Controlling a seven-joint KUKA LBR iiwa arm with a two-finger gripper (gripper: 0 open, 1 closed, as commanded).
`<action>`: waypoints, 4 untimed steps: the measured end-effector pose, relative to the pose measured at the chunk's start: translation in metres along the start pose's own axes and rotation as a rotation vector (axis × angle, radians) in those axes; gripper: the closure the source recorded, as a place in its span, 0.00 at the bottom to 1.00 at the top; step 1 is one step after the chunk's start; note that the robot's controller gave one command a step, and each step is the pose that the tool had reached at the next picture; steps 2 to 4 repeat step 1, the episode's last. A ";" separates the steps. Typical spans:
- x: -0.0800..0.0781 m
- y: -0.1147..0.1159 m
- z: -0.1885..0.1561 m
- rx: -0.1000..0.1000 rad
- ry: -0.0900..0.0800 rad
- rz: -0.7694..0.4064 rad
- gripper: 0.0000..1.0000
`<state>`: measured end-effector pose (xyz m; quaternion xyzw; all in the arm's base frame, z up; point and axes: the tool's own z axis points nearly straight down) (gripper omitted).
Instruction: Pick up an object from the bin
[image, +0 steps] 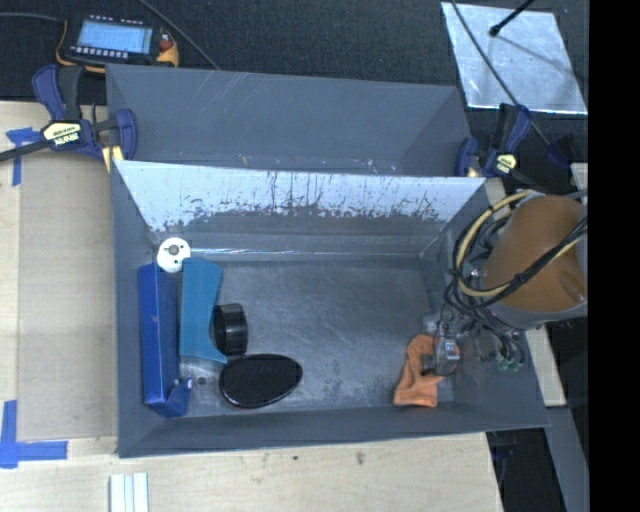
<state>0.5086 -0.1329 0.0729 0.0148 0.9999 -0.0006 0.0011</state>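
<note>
My gripper (441, 350) is low in the bin's near right corner, under the cabled wrist. A crumpled orange soft thing (414, 386) lies right below and to the left of it, against the front wall. Its upper end reaches up to the gripper and appears to touch it. The grip itself is hidden by the wrist parts.
Along the left wall lies a long dark blue box (155, 340), with a light blue flat piece (198, 305), a black cylinder (230, 328), a black oval thing (259, 381) and a small white round cap (173, 252) beside it.
</note>
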 end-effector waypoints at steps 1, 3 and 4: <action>-0.012 -0.005 -0.157 0.000 -0.003 -0.010 1.00; -0.012 -0.005 -0.157 0.000 -0.003 -0.010 1.00; -0.012 -0.005 -0.157 0.000 -0.003 -0.010 1.00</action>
